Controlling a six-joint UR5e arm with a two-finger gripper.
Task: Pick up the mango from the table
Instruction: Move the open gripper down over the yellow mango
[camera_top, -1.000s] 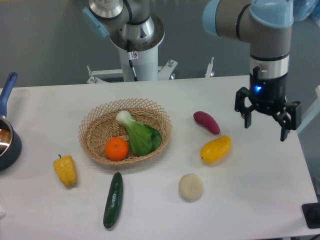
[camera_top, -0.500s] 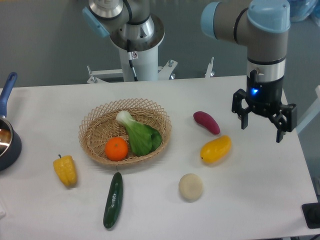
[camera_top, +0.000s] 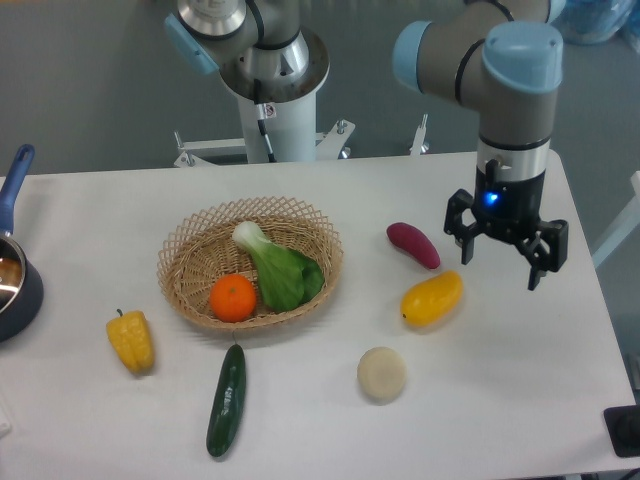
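Camera view: I see my gripper (camera_top: 498, 264) hovering near the mango (camera_top: 432, 298), fingers spread, holding nothing. Mango lies on the worktop (camera_top: 520, 380) beside a purple sweet potato (camera_top: 413, 245).

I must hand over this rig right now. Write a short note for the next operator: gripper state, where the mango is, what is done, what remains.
Gripper: open, empty, in the air right of and above the mango, not touching it.
Mango: lies on the table, below the purple sweet potato, above the pale round vegetable, outside the basket.
Done: only the approach so far; no grasp.
Left: centre the gripper over the mango, descend, close, lift.
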